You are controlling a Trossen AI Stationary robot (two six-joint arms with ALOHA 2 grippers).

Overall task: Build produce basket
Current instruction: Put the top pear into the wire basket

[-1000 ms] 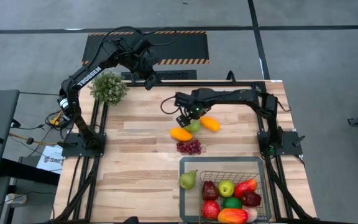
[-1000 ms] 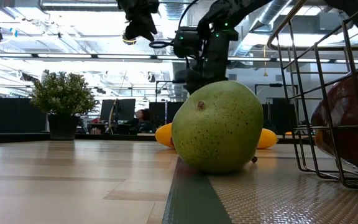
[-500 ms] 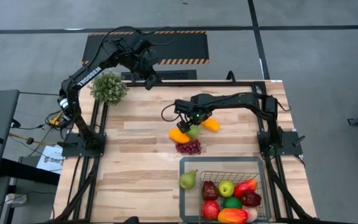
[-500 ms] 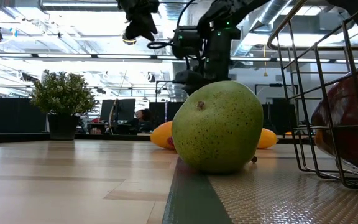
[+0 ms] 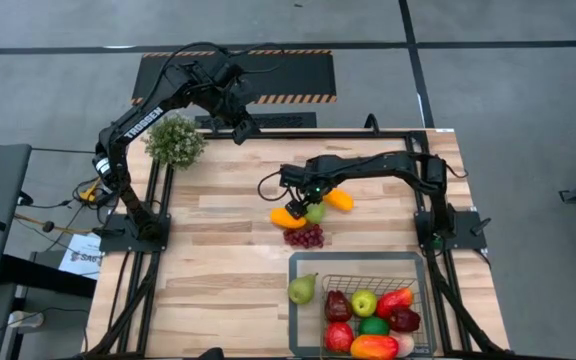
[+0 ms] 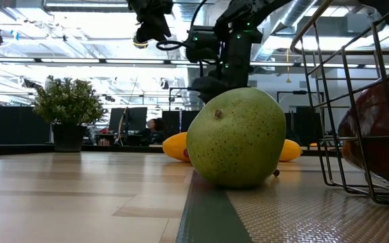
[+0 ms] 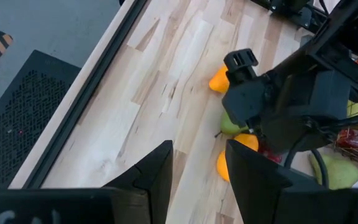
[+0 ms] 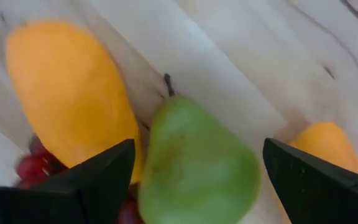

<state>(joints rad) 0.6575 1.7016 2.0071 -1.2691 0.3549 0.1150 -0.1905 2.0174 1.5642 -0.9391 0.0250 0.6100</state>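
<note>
Right gripper (image 5: 306,200) sits low over the centre of the pale wood-plank table (image 5: 218,270), fingers spread wide on either side of a smooth green pear (image 8: 197,168) without closing on it; two glossy orange oval fruits (image 5: 288,217) flank the pear at 8 and 2 o'clock, and one knobbly purple grape bunch (image 5: 305,237) lies just at its 6 o'clock. The dark wire-mesh basket (image 5: 358,262), at 5 o'clock from this cluster, holds eight rounded pieces in red, green, maroon and orange, with one speckled green pear (image 6: 236,138) on the grey rim at its 9 o'clock. Left gripper (image 5: 243,130) hangs raised at the table's 12 o'clock edge beside the bushy potted plant (image 5: 175,140), fingers parted and empty.
</note>
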